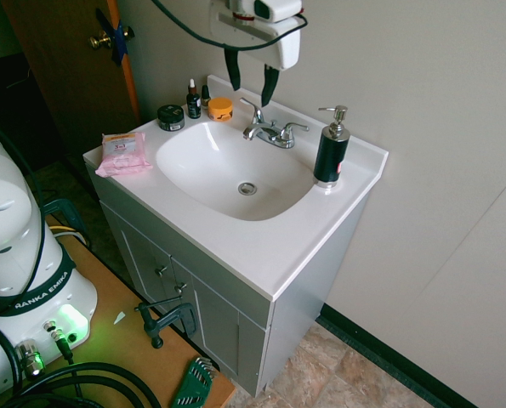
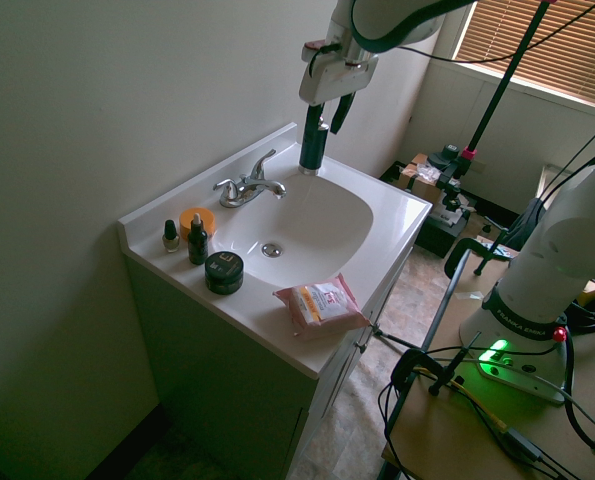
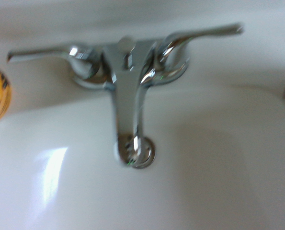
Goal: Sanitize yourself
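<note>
White gripper (image 1: 251, 78) hangs above the faucet (image 1: 270, 130), fingers apart and empty. Soap dispenser (image 1: 330, 150), beside the faucet, appears untouched; dispensing likely remains.

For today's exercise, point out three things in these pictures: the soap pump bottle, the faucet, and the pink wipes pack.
Soap pump bottle (image 1: 330, 158): first exterior view, on its black body.
Faucet (image 3: 128, 105): wrist view, on the chrome spout.
Wipes pack (image 2: 318, 303): second exterior view, on the middle of its top face.
</note>
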`<state>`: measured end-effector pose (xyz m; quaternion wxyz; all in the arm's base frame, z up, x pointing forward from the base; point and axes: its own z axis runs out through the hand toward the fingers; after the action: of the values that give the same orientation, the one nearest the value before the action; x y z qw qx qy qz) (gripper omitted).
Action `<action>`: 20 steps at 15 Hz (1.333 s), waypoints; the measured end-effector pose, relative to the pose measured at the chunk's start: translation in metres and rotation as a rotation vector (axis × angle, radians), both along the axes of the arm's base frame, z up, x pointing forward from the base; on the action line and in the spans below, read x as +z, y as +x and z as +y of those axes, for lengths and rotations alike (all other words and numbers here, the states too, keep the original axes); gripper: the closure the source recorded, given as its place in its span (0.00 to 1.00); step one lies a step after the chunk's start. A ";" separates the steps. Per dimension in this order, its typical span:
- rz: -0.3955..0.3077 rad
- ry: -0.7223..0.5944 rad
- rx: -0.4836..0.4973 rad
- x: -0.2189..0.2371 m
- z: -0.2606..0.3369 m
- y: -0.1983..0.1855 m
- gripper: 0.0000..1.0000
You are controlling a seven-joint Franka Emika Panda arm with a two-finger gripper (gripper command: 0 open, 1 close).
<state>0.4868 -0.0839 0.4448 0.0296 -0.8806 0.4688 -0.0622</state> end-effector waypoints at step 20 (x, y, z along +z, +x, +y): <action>0.005 -0.010 -0.135 0.023 -0.111 0.081 1.00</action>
<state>0.5683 -0.1951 0.4678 0.0199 -0.8473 0.5268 -0.0641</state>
